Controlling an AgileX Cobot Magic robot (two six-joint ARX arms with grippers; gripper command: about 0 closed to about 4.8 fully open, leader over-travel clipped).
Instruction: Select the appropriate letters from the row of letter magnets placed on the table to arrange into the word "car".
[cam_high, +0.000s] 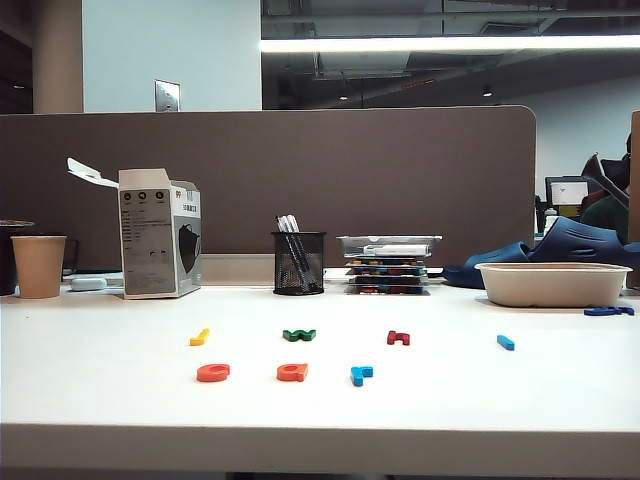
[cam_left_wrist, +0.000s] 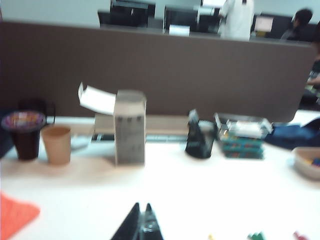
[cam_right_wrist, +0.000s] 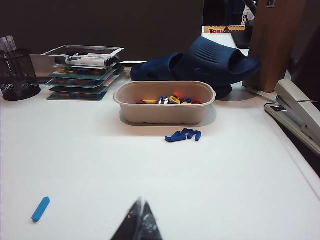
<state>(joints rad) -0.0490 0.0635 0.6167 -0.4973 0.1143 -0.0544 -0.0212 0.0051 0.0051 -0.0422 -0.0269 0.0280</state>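
Observation:
On the white table (cam_high: 100, 400), the front row holds two orange-red letters (cam_high: 213, 372) (cam_high: 292, 372) and a blue hooked "r" (cam_high: 361, 375). Behind them lie the other letter magnets: yellow (cam_high: 200, 337), green (cam_high: 299, 335), dark red (cam_high: 398, 338) and a blue bar (cam_high: 506, 342). Neither arm shows in the exterior view. My left gripper (cam_left_wrist: 142, 205) hangs shut and empty over the table, back from the letters, with the green one (cam_left_wrist: 257, 236) just visible. My right gripper (cam_right_wrist: 141, 201) is shut on nothing, with the blue bar (cam_right_wrist: 41, 209) lying off to its side.
A paper cup (cam_high: 39, 266), an open box (cam_high: 158, 245), a mesh pen holder (cam_high: 298, 263) and stacked trays (cam_high: 388, 265) line the back. A beige bowl (cam_right_wrist: 165, 116) of spare letters stands right, with blue letters (cam_right_wrist: 182, 135) beside it. A stapler (cam_right_wrist: 297, 112) lies at the right edge.

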